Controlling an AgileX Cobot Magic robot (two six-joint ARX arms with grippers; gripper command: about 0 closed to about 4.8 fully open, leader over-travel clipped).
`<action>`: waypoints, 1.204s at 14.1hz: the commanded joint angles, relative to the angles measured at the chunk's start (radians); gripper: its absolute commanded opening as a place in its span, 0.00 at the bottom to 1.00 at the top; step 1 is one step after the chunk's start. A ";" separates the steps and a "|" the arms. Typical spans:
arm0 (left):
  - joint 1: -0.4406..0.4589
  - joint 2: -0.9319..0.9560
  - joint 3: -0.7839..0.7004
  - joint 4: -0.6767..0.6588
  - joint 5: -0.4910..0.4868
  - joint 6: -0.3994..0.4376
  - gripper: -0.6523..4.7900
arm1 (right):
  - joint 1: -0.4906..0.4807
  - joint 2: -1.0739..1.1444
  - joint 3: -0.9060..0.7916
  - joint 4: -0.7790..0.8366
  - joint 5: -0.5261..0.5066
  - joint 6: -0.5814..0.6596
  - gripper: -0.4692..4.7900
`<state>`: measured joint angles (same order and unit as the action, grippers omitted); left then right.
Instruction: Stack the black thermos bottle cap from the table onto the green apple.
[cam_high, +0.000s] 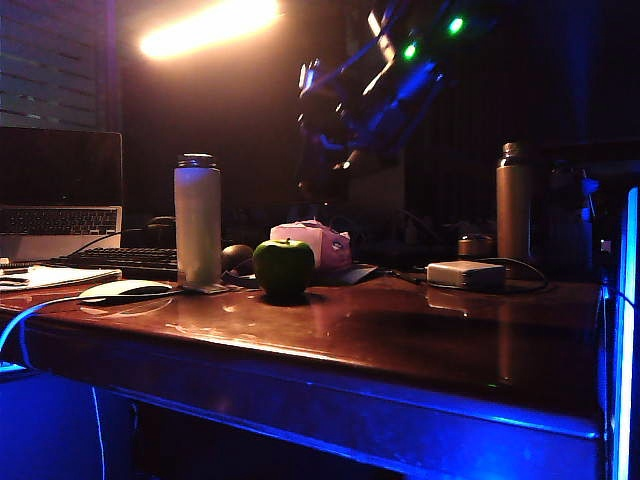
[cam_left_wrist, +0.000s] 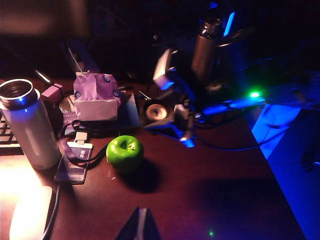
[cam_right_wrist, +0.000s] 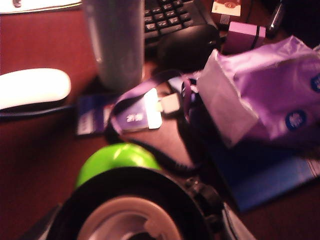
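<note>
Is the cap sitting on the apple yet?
No, the black thermos bottle cap is held in the right gripper, and the green apple is bare.

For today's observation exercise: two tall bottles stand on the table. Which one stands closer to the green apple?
The white thermos, standing just left of the green apple in the exterior view. The darker metal bottle stands far off on the right, behind the small white box.

White thermos (cam_left_wrist: 27, 122) and pink bundle (cam_left_wrist: 96, 96) flank the green apple (cam_left_wrist: 124, 153).

A dark room: one warm lamp (cam_high: 208, 26) glows above the blue-lit wooden table (cam_high: 400, 340).
</note>
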<state>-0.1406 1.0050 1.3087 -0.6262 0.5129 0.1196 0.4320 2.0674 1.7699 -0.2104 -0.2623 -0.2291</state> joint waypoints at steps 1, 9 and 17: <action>0.001 -0.002 0.006 0.018 0.004 0.000 0.11 | 0.015 0.079 0.106 0.011 -0.005 0.001 0.72; 0.001 -0.002 0.006 0.021 0.005 0.000 0.11 | 0.058 0.253 0.255 0.003 0.055 -0.007 0.72; 0.001 -0.002 0.006 0.023 0.004 0.001 0.11 | 0.063 0.260 0.254 -0.023 0.054 -0.008 0.72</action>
<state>-0.1406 1.0050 1.3087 -0.6178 0.5133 0.1196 0.4931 2.3295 2.0178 -0.2115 -0.2085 -0.2356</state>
